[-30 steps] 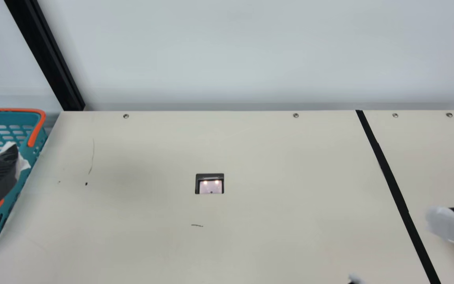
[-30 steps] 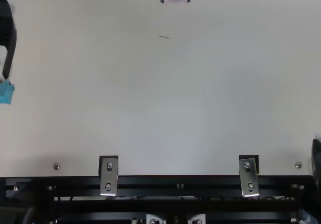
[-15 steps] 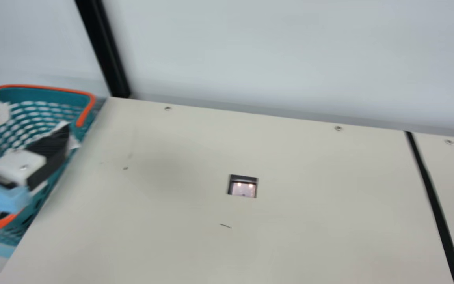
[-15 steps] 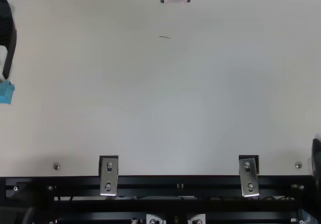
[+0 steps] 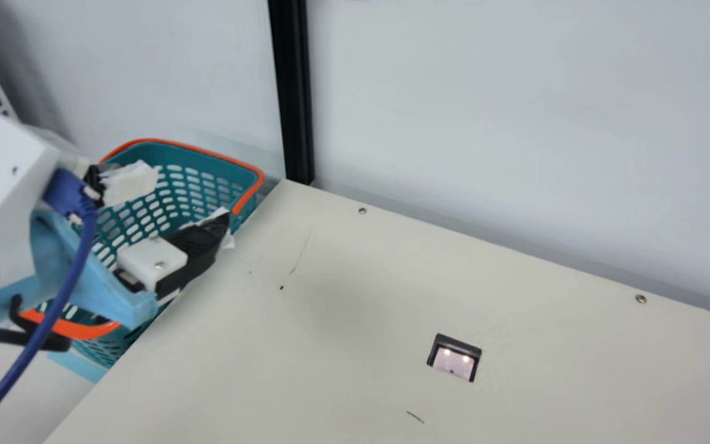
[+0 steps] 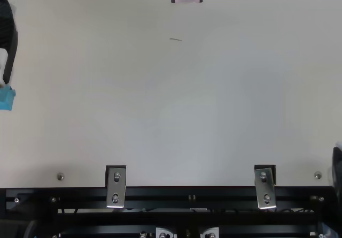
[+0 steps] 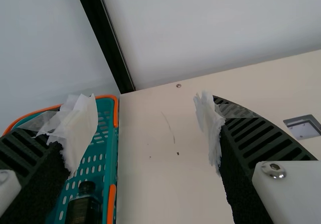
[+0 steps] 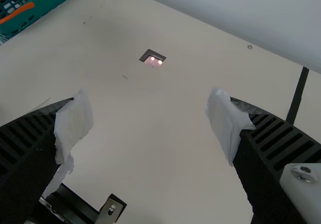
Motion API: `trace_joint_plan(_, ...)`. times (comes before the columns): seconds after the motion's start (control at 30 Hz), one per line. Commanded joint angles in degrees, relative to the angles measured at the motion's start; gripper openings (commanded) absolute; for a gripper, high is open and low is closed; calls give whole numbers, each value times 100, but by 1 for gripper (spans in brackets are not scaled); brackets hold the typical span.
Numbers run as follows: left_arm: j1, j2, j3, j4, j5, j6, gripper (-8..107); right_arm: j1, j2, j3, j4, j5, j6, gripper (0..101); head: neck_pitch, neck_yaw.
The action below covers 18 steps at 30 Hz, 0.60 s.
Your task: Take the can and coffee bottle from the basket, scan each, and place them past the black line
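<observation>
The left tool (image 5: 183, 202), its ribbed black fingers tipped with ragged white wrapping, is spread wide and empty by the slotted teal basket (image 5: 225, 168) at far left. Inside stands the dark, black-capped coffee bottle (image 7: 85, 209), its base cut off. The right tool (image 6: 337, 168), partly cropped at near right, also gapes empty over the smooth cream worktop (image 6: 214, 99).

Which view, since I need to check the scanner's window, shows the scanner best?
The main view: the scanner sits whole there, unblocked, both lights bright. The right wrist view has it whole but smaller; the top view cuts its upper edge; the left wrist view catches it at the right edge.
</observation>
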Motion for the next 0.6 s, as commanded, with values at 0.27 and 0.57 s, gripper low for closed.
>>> trace_joint_plan(0.27, -27, 1, -3, 73, 0, -80, 90, 0, 0, 0, 0, 0, 0, 101, -139, 87)
trace_joint_plan(0.57, 391, 472, -657, 17, 310, -469, 90, 0, 0, 0, 0, 0, 0, 101, -139, 87)
